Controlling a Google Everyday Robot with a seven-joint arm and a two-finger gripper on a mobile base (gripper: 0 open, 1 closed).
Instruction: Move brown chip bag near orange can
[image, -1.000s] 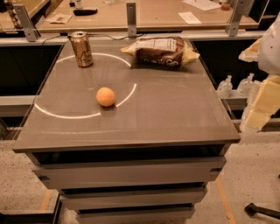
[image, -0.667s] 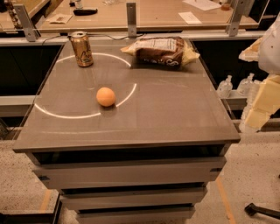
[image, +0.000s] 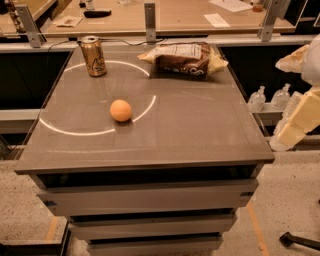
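Dark-brown crinkly wrapper, white label, pale yellow ends: brown chip bag (image: 186, 59) at 1 o'clock on tabletop (image: 200, 130); orange can (image: 93, 56) at 11. Pincer (image: 301, 117) at 3 o'clock, frame-cropped, state indeterminable.

from where i stand only a slice of the robot shows, at the far right edge of view. its arm (image: 311, 57) is a smooth off-white shell, rounded and bulbous at the top, with a paler, creased-looking cream piece jutting out from it, all tinted a warm yellow by the light. below that the casing turns boxy, with flat-faced cream blocks, crisp edges and darker seams between them, and the lowest block, which i take for the gripper (image: 287, 134), sits low at that same right edge, plain cream like the rest.
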